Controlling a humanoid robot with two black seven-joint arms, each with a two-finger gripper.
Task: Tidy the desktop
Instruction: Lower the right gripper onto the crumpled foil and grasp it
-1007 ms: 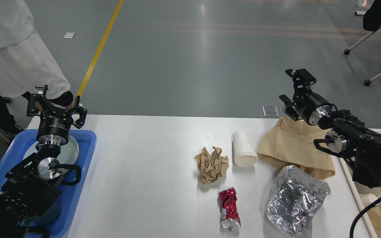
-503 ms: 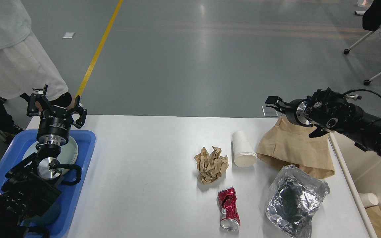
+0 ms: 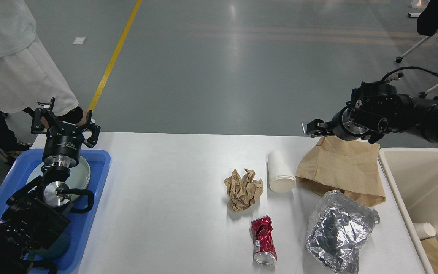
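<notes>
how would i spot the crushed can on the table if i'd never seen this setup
Start at the white desktop and go to its right half, where the rubbish lies. The can is nearest the front edge, below the crumpled paper and left of the foil bag. It is the only red thing there, dented, lying on its side.

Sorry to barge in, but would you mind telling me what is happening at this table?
The robot is tidying the desktop. Neither gripper holds anything. The right gripper hovers near the brown paper bag; the left gripper hangs open above the blue tray. A paper cup, crumpled paper, crushed can and foil bag lie on the desktop, beside the beige bin.
</notes>
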